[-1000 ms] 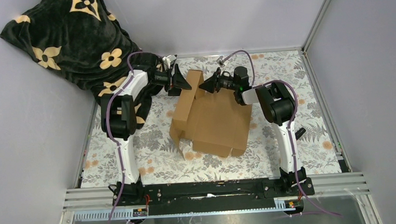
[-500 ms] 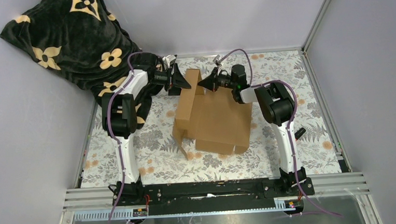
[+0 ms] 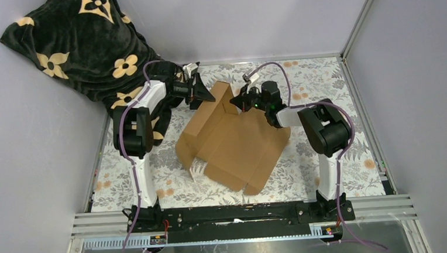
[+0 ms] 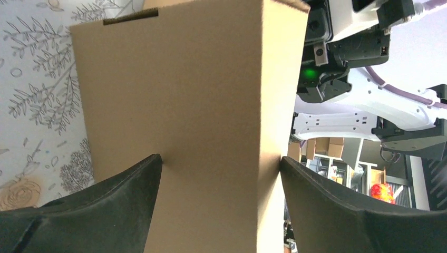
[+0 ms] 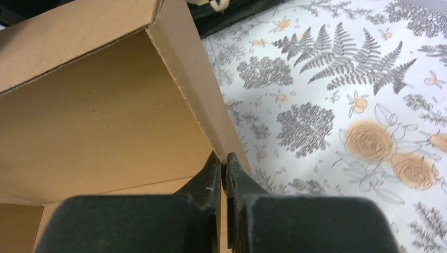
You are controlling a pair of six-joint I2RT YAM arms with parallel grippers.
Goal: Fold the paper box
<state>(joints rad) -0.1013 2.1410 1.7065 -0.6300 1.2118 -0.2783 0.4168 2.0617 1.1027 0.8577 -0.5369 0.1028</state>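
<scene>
Floral cloth [image 3: 347,83] is carrying a barely started box [image 3: 240,143]: left gripper [image 4: 219,168] sitting spread round its 11 o'clock wall [image 3: 205,113], right gripper [image 5: 223,158] pinching a flap [image 5: 195,84], rest lying flat.

It was a robotics lab cell: plain grey walls [image 3: 250,19] and aluminium framing [image 3: 390,205] boxed in a bench under a floral cloth [image 3: 323,73], with stacked cartons [image 4: 329,146] on shelving beyond

Brown paper box [image 3: 237,144] — half-folded, far flaps raised.
</scene>
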